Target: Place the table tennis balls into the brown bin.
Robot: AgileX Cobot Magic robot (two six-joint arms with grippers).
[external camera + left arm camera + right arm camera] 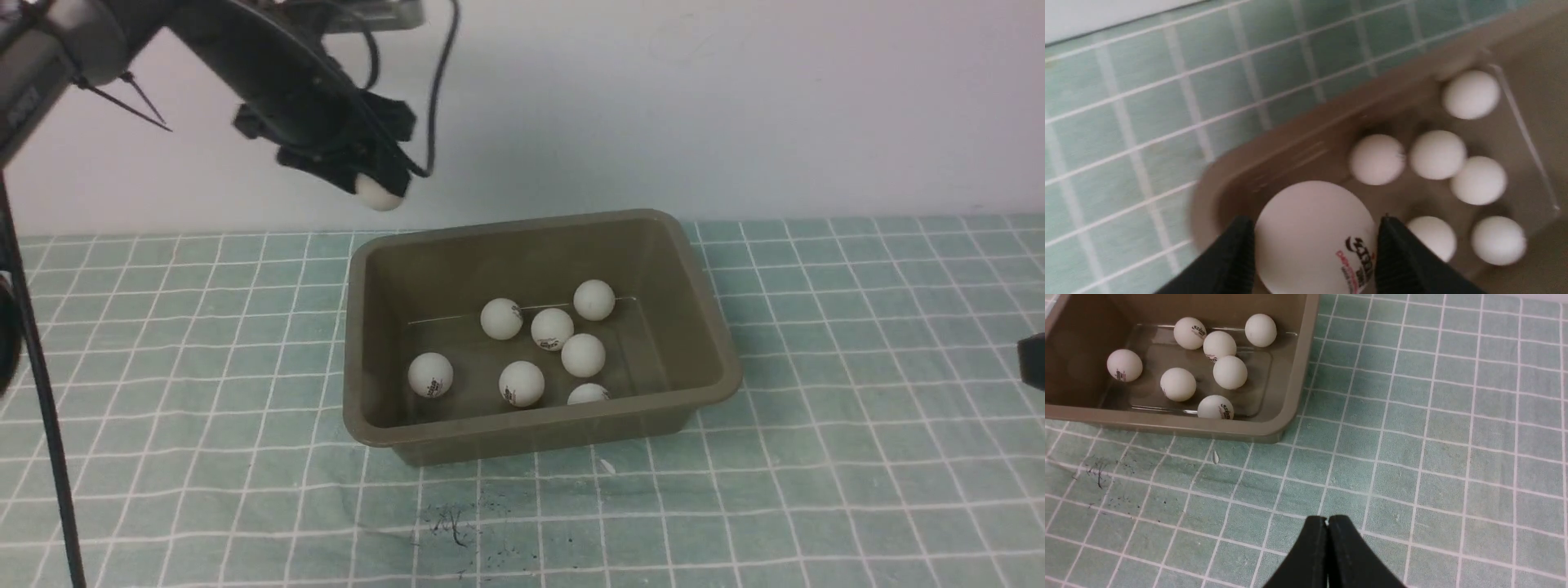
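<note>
The brown bin (pixel 710 327) stands mid-table with several table tennis balls (pixel 552 328) on its floor, also seen in the right wrist view as balls (pixel 1230 372) in the bin (pixel 1294 375). My left gripper (pixel 377 186) hangs high above the bin's far left corner, shut on one white ball (pixel 379 193). In the left wrist view that held ball (pixel 1312 237), with a dark logo, sits between the two black fingers (pixel 1237 253), over the bin's corner (pixel 1216 192). My right gripper (pixel 1327 522) is shut and empty, over the cloth to the right of the bin.
A green checked cloth (pixel 857 457) covers the table. Dark scribble marks (pixel 449 523) lie on it in front of the bin. A white wall (pixel 735 98) rises behind the table. A black cable (pixel 41 392) runs down the left side.
</note>
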